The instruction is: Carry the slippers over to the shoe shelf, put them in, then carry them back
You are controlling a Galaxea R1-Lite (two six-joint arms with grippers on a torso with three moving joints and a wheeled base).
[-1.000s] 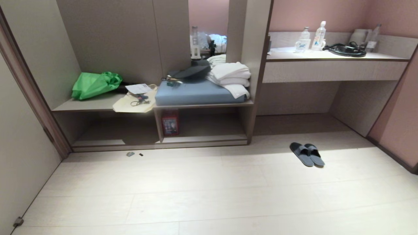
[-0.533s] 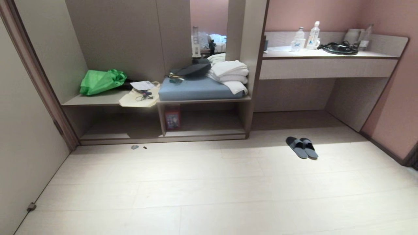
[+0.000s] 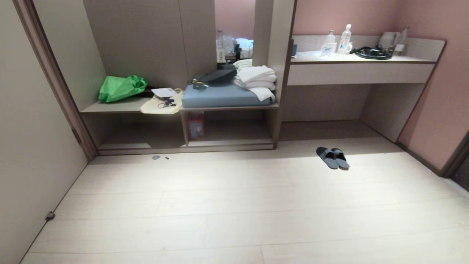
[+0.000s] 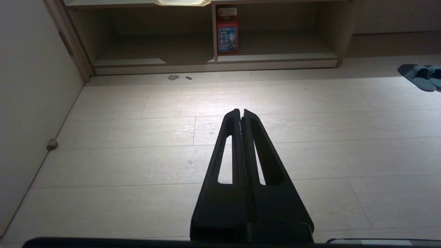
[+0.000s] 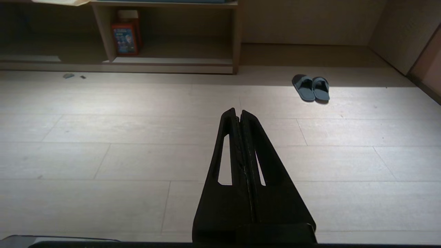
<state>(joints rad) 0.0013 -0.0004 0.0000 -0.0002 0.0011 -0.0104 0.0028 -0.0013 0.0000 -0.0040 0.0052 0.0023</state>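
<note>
**Slippers on floor, both pincers closed and empty**

slippers (image 3: 332,158) side by side on the floor (image 3: 234,205), right of the shoe shelf (image 3: 231,141), near the recess edge. left pincer (image 4: 240,112) and right pincer (image 5: 238,112) pressed together, over bare boards, well apart from the pair.

Bare floor (image 3: 234,205) around slippers (image 3: 332,158); red box (image 3: 196,125) in shoe shelf (image 3: 234,141).

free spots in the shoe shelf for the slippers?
Shoe shelf: right bay bare between the red box at the divider and the right wall; left bay bare too. Bench top crowded: green bag, blue cushion, towels. Slippers on floor.
</note>
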